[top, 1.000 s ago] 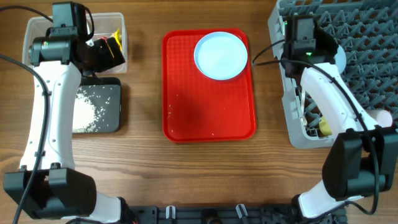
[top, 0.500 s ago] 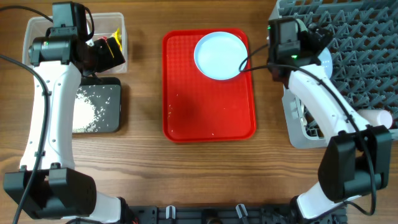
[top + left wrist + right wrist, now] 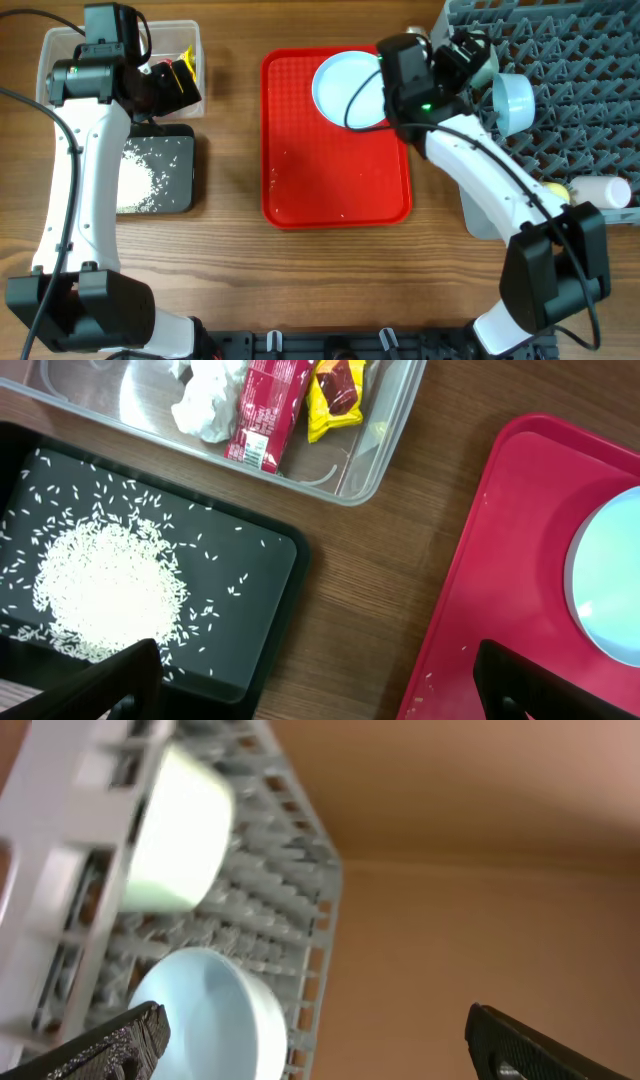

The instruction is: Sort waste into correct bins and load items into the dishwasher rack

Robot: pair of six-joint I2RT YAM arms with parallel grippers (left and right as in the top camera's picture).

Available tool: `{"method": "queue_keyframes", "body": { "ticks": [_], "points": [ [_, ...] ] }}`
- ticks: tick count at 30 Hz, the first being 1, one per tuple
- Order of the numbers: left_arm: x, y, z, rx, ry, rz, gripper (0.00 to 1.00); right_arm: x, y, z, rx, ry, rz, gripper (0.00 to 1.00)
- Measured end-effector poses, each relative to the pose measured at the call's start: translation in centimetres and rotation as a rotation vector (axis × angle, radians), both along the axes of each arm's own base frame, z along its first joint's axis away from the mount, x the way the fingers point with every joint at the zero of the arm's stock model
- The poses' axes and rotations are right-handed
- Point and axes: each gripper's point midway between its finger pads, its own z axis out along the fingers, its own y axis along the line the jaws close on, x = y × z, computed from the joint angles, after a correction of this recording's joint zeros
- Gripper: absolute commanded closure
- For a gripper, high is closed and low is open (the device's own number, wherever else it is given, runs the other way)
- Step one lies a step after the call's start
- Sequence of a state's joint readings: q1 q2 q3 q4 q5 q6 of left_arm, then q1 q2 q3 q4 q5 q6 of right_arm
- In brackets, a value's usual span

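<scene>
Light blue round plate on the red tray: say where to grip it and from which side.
Probably pinch the rim of the light blue round plate at its near-left edge, from above. It lies flat, cornered far right on the red plastic tray, so only that side has bare floor beside it.

Overhead top-down; left wrist close over black tray (image 3: pixel 250 600); right wrist facing rack (image 3: pixel 262 885)

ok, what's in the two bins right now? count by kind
Wrappers: 2, a red wrapper and a yellow wrapper, in the clear tub
Crumpled tissue: 1, same tub
Rice pile: 1, in the black tray, with loose grains around it
Total: 4
</scene>
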State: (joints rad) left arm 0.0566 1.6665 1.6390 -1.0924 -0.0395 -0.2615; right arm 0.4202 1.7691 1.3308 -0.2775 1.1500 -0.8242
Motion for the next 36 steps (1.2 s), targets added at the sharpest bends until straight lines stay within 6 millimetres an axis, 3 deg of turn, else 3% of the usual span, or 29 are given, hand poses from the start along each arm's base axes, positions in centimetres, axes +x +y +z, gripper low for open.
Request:
{"method": "queue_keyframes", "body": {
  "ticks": [6, 10, 14, 18, 25, 29, 36],
  "points": [
    [0.0, 0.0, 0.0, 0.0, 0.0, 0.0, 0.0, -0.8, -0.8, 4.1, 0.106, -0.329, -0.148, 0.0],
    [0.0, 0.0, 0.0, 0.0, -0.001, 0.0, 0.0, -3.1, -1.8, 9.5, 0.341, -0.603, -0.17, 0.0],
    [0.0, 0.0, 0.0, 0.0, 0.0, 0.0, 0.0, -6.2, -2.0, 14.1, 0.607, -0.705, -0.067, 0.0],
    [0.0, 0.0, 0.0, 0.0, 0.0, 0.0, 0.0, -8.4, -2.8, 12.4, 0.831, -0.602, -0.047, 0.0],
    [0.0, 0.0, -0.1, 0.0, 0.002, 0.0, 0.0, -8.6, -5.3, 6.1, 1.23, -0.378, -0.164, 0.0],
    [0.0, 0.0, -0.1, 0.0, 0.002, 0.0, 0.0, -8.6, -6.4, 5.4, 1.357, -0.36, -0.191, 0.0],
    [0.0, 0.0, -0.1, 0.0, 0.002, 0.0, 0.0, -8.6, -7.8, 4.8, 1.378, -0.346, -0.21, 0.27]
  ]
}}
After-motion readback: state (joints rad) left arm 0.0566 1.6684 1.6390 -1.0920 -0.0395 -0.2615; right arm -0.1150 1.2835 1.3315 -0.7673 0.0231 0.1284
